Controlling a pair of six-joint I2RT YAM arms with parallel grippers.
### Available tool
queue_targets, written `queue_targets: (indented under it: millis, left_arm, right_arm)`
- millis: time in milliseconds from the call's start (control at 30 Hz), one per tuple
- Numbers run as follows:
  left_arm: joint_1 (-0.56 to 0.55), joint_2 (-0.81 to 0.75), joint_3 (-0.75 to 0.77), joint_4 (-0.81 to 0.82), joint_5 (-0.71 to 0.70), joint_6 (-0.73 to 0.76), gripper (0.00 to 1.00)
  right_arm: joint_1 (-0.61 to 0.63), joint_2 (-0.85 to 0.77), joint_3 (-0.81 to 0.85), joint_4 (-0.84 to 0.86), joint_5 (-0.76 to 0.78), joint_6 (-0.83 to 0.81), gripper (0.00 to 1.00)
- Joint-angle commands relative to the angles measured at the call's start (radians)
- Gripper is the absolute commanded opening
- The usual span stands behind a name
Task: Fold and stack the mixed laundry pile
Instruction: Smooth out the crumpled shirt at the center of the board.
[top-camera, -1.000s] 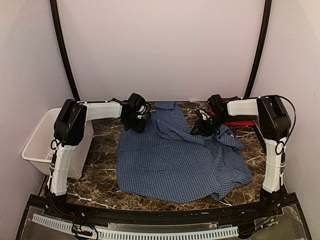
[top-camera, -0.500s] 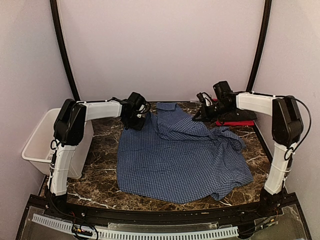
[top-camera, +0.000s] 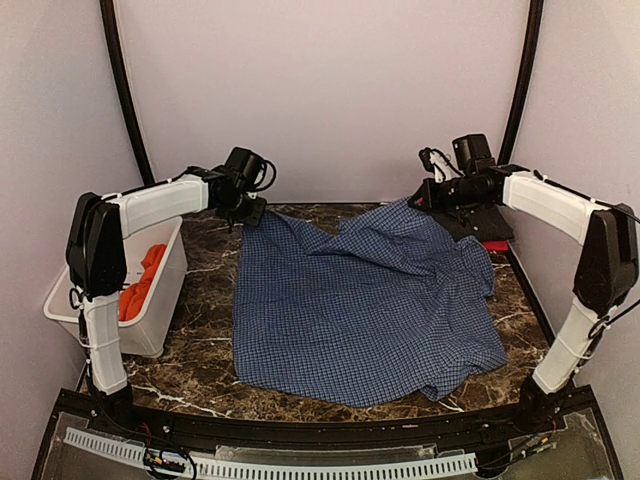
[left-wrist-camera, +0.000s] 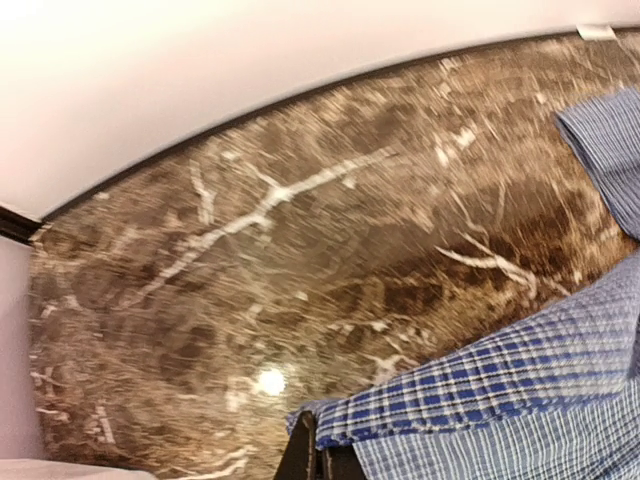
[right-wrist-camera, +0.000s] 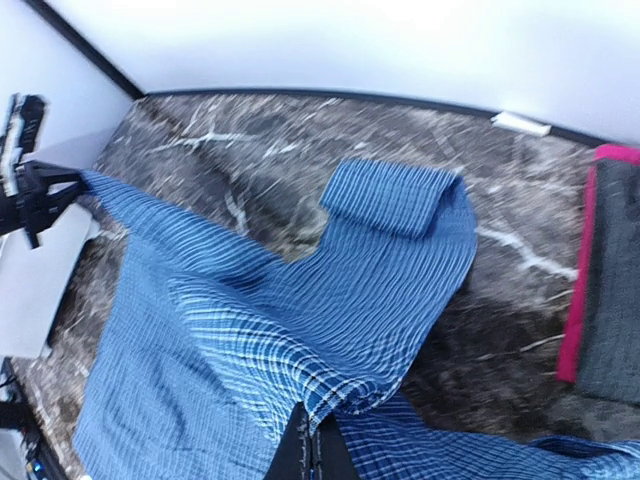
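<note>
Left, the basket (top-camera: 150, 335) blocks; marble (top-camera: 200, 310) beside the shirt (top-camera: 360, 310) seems passable.

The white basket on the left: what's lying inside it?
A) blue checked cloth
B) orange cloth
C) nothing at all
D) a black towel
B: orange cloth shows inside the white basket, while the checked shirt lies spread outside it.

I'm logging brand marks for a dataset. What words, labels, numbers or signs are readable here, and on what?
No text can be read in any view.
The checked shirt and the basket show no print.
A small white tag at the table's far edge is too small to tell whether it bears any text.
</note>
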Motion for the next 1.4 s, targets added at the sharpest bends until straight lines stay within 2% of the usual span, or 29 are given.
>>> queue_targets:
  millis: [0, 233, 400, 533, 600, 633, 667, 733, 767, 833, 933, 967, 1100, 1233, 1333, 1367]
  left_arm:
    - [0.026, -0.065, -0.007, 0.008, -0.140, 0.019, 0.00]
    - [0.092, -0.029, 0.033, 0.097, -0.216, 0.028, 0.00]
    - [0.106, 0.122, 0.167, 0.146, -0.278, 0.128, 0.00]
    - [0.123, 0.259, 0.303, 0.155, -0.335, 0.176, 0.00]
    - [0.128, 0.322, 0.378, 0.145, -0.350, 0.196, 0.00]
    - [0.130, 0.363, 0.430, 0.140, -0.360, 0.208, 0.02]
    - [0.131, 0.380, 0.460, 0.122, -0.368, 0.212, 0.05]
    - [0.133, 0.421, 0.544, 0.093, -0.383, 0.222, 0.24]
    - [0.133, 0.433, 0.583, 0.085, -0.389, 0.225, 0.45]
    - [0.133, 0.423, 0.619, 0.051, -0.384, 0.217, 0.61]
    - [0.130, 0.368, 0.617, -0.012, -0.349, 0.187, 0.72]
    - [0.128, 0.327, 0.599, -0.025, -0.336, 0.167, 0.78]
    - [0.072, 0.166, 0.433, -0.063, -0.230, 0.157, 0.83]
    - [-0.041, -0.022, 0.135, -0.072, -0.139, 0.133, 0.83]
    - [-0.111, -0.176, -0.173, -0.026, 0.020, 0.044, 0.82]
    - [-0.119, -0.254, -0.234, -0.004, 0.067, 0.026, 0.81]
  right_arm:
    - [-0.042, -0.004, 0.018, 0.068, 0.139, -0.039, 0.00]
    - [-0.077, 0.126, 0.111, 0.199, 0.273, -0.049, 0.00]
    - [-0.076, 0.277, 0.240, 0.279, 0.406, -0.077, 0.00]
    - [-0.074, 0.423, 0.399, 0.250, 0.512, -0.091, 0.00]
    - [-0.074, 0.500, 0.506, 0.199, 0.527, -0.101, 0.12]
    - [-0.074, 0.538, 0.560, 0.153, 0.522, -0.105, 0.26]
    - [-0.073, 0.569, 0.615, 0.131, 0.519, -0.109, 0.32]
    - [-0.073, 0.609, 0.704, 0.051, 0.511, -0.114, 0.45]
    - [-0.073, 0.616, 0.737, 0.023, 0.508, -0.114, 0.50]
    - [-0.074, 0.597, 0.758, -0.009, 0.508, -0.113, 0.59]
    - [-0.074, 0.521, 0.722, -0.032, 0.462, -0.116, 0.67]
    - [-0.074, 0.488, 0.700, -0.042, 0.425, -0.116, 0.68]
    - [-0.063, 0.304, 0.518, -0.088, 0.201, -0.097, 0.68]
    - [-0.014, 0.071, 0.141, -0.050, 0.056, -0.070, 0.68]
    - [0.044, -0.092, -0.103, -0.039, 0.019, -0.049, 0.67]
    - [0.066, -0.139, -0.176, -0.038, 0.017, -0.032, 0.65]
